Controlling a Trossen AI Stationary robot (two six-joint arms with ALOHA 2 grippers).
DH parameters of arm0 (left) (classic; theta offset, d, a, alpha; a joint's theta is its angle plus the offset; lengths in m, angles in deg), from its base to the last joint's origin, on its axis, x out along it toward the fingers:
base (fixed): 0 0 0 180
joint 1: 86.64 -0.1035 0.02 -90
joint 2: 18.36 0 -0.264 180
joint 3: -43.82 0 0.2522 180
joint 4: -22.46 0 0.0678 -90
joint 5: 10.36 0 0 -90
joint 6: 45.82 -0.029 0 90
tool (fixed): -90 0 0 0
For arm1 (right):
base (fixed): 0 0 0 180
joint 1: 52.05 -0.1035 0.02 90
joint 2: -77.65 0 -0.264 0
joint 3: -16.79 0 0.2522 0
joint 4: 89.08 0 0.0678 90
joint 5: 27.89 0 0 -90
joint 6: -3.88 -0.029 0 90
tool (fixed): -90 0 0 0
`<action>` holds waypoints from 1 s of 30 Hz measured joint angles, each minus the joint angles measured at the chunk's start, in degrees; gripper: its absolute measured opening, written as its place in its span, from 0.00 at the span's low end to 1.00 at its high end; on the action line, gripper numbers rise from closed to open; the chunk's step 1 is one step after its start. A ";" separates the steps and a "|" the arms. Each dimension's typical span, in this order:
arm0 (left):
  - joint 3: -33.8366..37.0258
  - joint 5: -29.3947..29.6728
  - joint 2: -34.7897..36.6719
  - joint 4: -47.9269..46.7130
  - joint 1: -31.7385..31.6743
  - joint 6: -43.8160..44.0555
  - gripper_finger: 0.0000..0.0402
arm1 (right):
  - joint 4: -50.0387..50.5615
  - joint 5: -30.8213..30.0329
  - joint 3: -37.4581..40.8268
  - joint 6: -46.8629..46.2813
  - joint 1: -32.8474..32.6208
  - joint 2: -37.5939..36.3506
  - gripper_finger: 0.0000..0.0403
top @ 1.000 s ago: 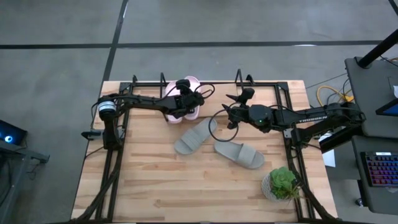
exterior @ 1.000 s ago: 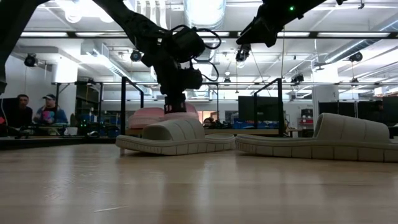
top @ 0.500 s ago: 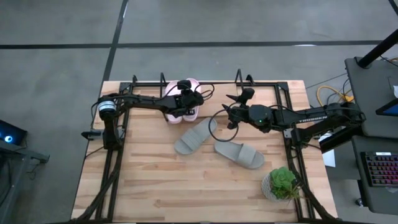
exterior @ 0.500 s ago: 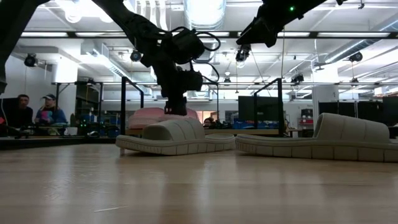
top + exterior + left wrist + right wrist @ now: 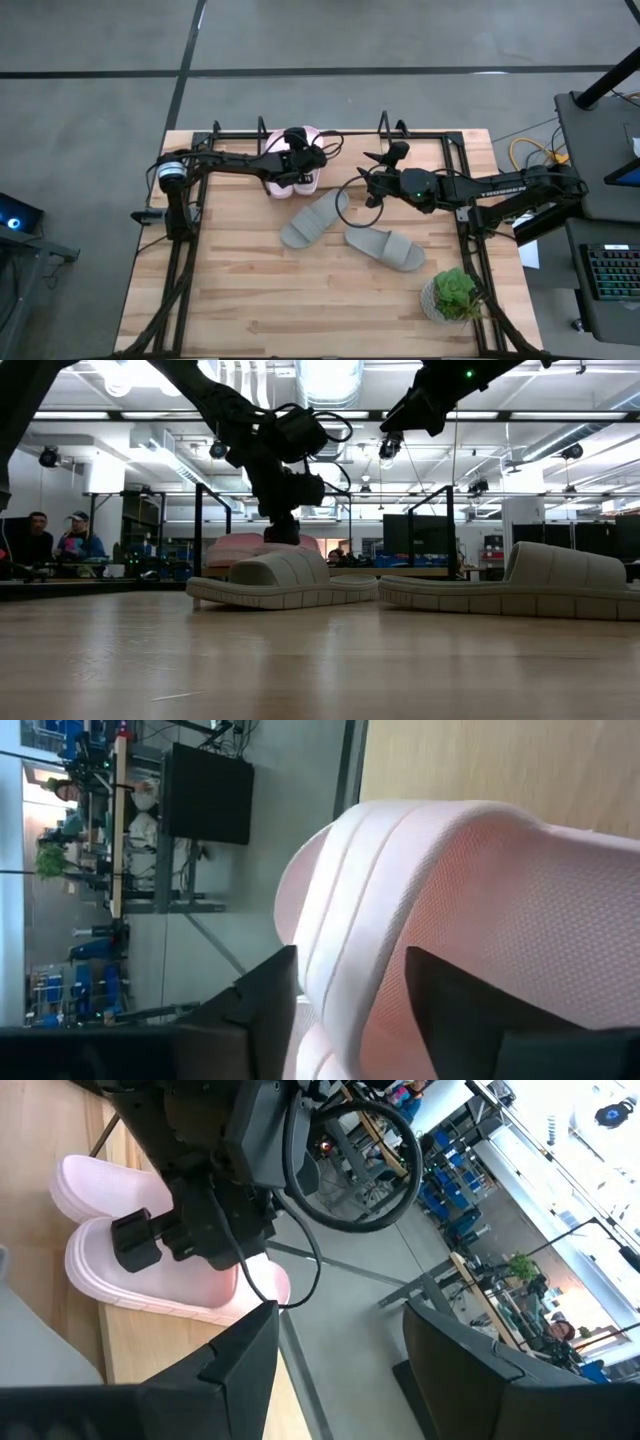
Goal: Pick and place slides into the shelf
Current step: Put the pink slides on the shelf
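Observation:
Two pale pink slides [image 5: 308, 182] lie side by side on the wooden board of the black wire shelf [image 5: 350, 133] at the table's far edge. My left gripper [image 5: 350, 980] stands over one of them [image 5: 150, 1280], pointing slantwise down, open, with the edge of its strap [image 5: 350, 920] between the fingers. The other pink slide [image 5: 85, 1180] lies beside it. Two grey slides [image 5: 313, 220] [image 5: 386, 249] rest sole-down mid-table. My right gripper [image 5: 368, 178] hovers open and empty above the table, right of the pink slides. My left gripper has one finger [image 5: 265, 1010] on each side of the edge of the pink slide's strap [image 5: 350, 920], coming from above and pointing slantwise down. Whether the fingers touch the strap I cannot tell. The slide lies on the shelf's board.
A small green potted plant [image 5: 455, 295] stands near the table's front right corner. The shelf's upright loops [image 5: 262, 125] [image 5: 390, 124] rise along the far edge. The table's black frame runs down both sides. People sit in the room beyond [image 5: 40, 540].
The pink slide under my left gripper has shifted a little toward the far edge and settled lower on the shelf's board beside the other pink slide. My left gripper has stayed over it. The right arm and the grey slides have kept still.

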 joint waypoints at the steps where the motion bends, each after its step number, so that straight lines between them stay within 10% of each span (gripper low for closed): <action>1: 0.00 0.00 0.31 0.00 0.00 -0.11 0.45 | 0.00 0.00 0.00 0.00 0.00 0.00 0.51; 15: 0.00 -17.41 5.36 -0.66 0.04 -2.80 0.51 | 2.43 0.00 0.00 -0.63 0.01 0.00 0.51; 30: 0.00 -14.39 3.96 0.84 -1.88 -7.87 0.50 | 2.54 0.00 0.00 -1.03 0.02 0.00 0.51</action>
